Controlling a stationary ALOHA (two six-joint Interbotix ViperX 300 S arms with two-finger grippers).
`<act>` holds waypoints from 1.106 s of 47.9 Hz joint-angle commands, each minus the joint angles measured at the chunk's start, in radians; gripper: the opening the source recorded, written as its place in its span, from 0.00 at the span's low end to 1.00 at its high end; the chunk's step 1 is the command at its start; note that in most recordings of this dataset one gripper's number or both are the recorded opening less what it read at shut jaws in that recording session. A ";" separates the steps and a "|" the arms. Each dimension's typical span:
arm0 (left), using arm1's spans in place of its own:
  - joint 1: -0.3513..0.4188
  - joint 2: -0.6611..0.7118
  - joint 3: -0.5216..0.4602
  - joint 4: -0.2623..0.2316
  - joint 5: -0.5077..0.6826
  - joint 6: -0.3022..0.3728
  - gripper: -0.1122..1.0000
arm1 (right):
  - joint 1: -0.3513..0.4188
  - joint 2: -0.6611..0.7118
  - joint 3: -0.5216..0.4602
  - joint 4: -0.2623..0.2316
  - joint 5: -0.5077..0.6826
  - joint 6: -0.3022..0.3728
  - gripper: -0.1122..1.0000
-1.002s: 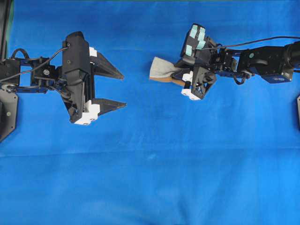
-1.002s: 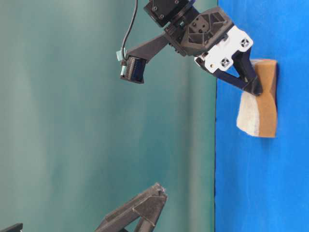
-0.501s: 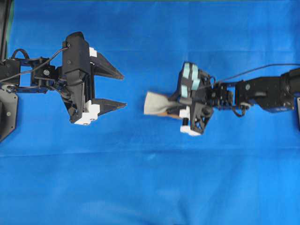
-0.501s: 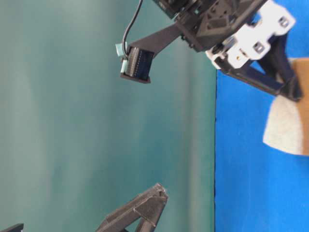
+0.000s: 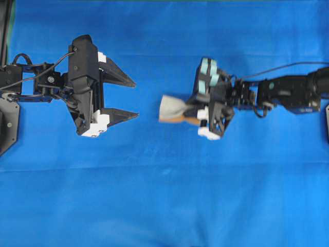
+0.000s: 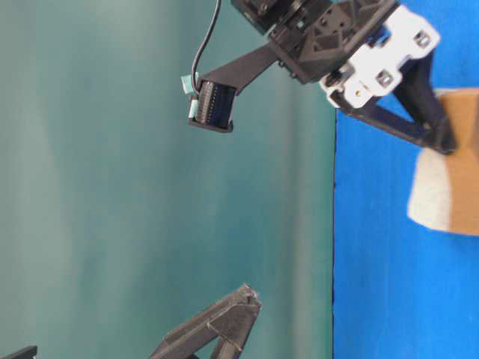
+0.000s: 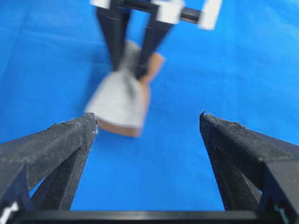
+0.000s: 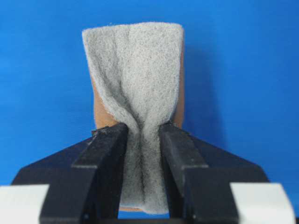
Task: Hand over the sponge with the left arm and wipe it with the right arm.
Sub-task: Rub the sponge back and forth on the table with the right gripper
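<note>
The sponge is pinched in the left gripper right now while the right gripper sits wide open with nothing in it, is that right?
Not quite: the grippers are swapped. The right wrist view shows the right gripper shut on the sponge, squeezing its grey top into a fold. The overhead view shows the left gripper wide open with nothing in it, apart from the sponge.

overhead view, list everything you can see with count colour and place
sponge: one, grey-white top over an orange-tan layer, right of centre, pinched at its middle between the right gripper's fingers
cloth: one, blue, covering the whole table
backdrop: one, teal-green, behind the table in the table-level view
left gripper: one, black with white blocks, left side, fingers spread wide and holding nothing, pointing toward the sponge
right gripper: one, black with white and pale teal blocks, right of centre, closed on the sponge
</note>
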 commanded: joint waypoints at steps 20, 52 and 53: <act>-0.008 -0.006 -0.011 0.000 -0.011 -0.002 0.89 | -0.063 -0.014 -0.014 -0.038 0.002 0.012 0.37; -0.008 -0.006 -0.011 -0.002 -0.011 -0.003 0.89 | 0.195 0.002 -0.031 0.089 0.051 0.014 0.36; -0.008 -0.006 -0.011 0.000 -0.011 -0.003 0.89 | 0.192 0.002 -0.031 0.089 0.051 0.014 0.36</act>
